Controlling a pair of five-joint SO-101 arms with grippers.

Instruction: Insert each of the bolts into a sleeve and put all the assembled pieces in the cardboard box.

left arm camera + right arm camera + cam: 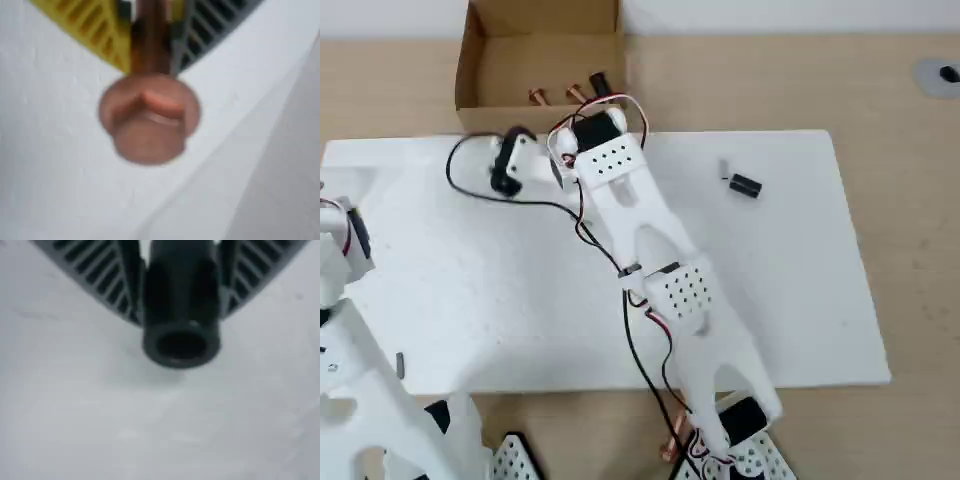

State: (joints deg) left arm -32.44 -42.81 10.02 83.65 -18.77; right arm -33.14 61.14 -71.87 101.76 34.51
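Note:
My left gripper [152,20] is shut on a copper bolt [149,117], its flanged head pointing at the camera above the white foam; one finger is yellow [90,25], the other grey. My right gripper [180,260] is shut on a black sleeve [181,315], whose open bore faces the camera low over the foam. From above, the right arm stretches across the mat and its gripper [508,170] sits just below the cardboard box [470,70]. The left arm [345,250] stands at the mat's left edge. A second black sleeve [745,185] lies loose on the mat.
Inside the box lie copper bolts [570,95], one with a black sleeve [597,79]. Another copper bolt [674,440] lies on the wooden table by the right arm's base. The white foam mat [790,300] covers the middle of the table. Black cable [470,190] loops near the right gripper.

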